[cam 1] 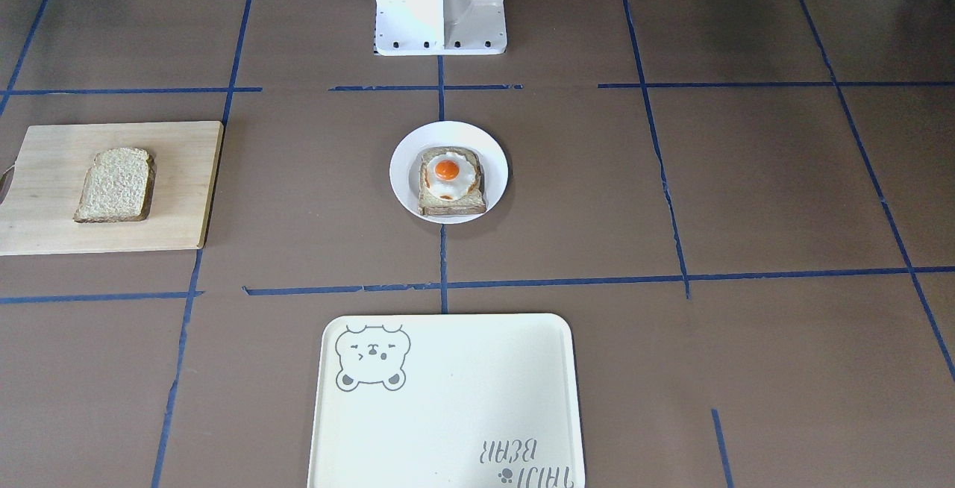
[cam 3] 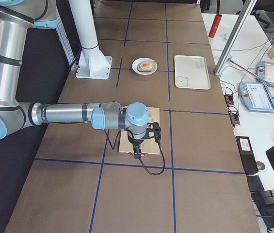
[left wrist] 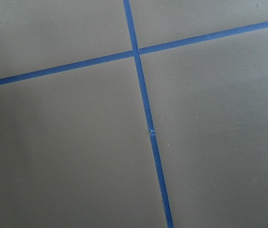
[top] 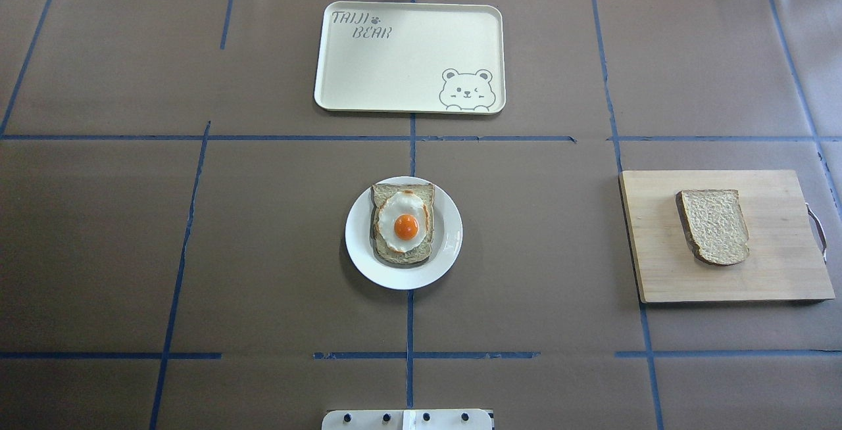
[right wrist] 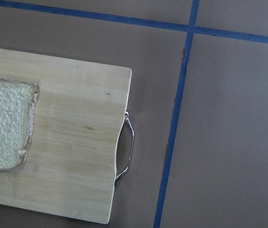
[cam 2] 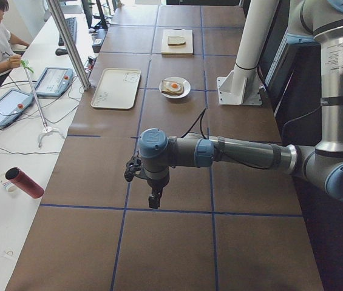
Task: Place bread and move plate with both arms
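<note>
Broadly, a brown paper-covered tabletop [top: 263, 252] crossed by blue tape lines carries everything. Two silver-grey tubular arms w/ light blue joint caps reach out over it from opposite ends. The left arm [cam 2: 244, 154] is seen only from the left-end camera and the right arm [cam 3: 64, 114] only from the right-end one. A white fixed pedestal base [cam 1: 440, 3] stands at the robot's edge, on the centre tape line.

On the far side from the robot lies a cream rectangular tray w/ a bear drawing [top: 408, 55], nothing on it. A pale wooden cutting board w/ a metal handle [top: 776, 265] lies on the robot's right, well apart from the tray. In the middle sits the small round white plate [top: 358, 246], right on the centre tape line betw. pedestal and tray. It holds a darker toast slice topped w/ a fried egg [top: 403, 223].

The plain pale tan bread slice [top: 714, 226] lies flat about mid-board, well apart from the plate.

The left hand [cam 2: 153, 203] hangs pointing down over bare tabletop near a tape crossing, far from plate and bread. The right hand [cam 3: 136, 155] hangs above the board's handle end, near the bread. Neither hand touches anything. Both show only in the side views, so I cannot tell how far apart their fingers are.
</note>
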Available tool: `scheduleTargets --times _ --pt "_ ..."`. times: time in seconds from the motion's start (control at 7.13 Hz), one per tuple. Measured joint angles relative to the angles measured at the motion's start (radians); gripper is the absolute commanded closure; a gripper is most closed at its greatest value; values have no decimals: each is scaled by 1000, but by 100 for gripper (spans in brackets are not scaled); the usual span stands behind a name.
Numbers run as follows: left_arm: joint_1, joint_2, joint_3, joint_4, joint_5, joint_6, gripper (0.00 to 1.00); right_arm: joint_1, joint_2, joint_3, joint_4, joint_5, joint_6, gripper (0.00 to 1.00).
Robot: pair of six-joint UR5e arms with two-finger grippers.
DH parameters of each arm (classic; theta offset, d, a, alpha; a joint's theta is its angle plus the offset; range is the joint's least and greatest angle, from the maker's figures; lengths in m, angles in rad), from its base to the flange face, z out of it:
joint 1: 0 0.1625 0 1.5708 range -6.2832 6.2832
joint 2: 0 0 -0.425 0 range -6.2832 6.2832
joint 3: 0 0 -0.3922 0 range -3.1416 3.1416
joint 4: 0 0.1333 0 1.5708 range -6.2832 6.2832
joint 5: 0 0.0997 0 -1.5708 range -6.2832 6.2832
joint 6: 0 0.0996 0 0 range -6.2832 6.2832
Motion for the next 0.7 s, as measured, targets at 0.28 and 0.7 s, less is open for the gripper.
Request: scheduleTargets --times 0.28,0.7 --pt "2 0 0 0 0 1 0 0 0 0 0 0 0 0" --pt "5 1 0 0 0 0 0 -1 24 3 16 0 4 0"
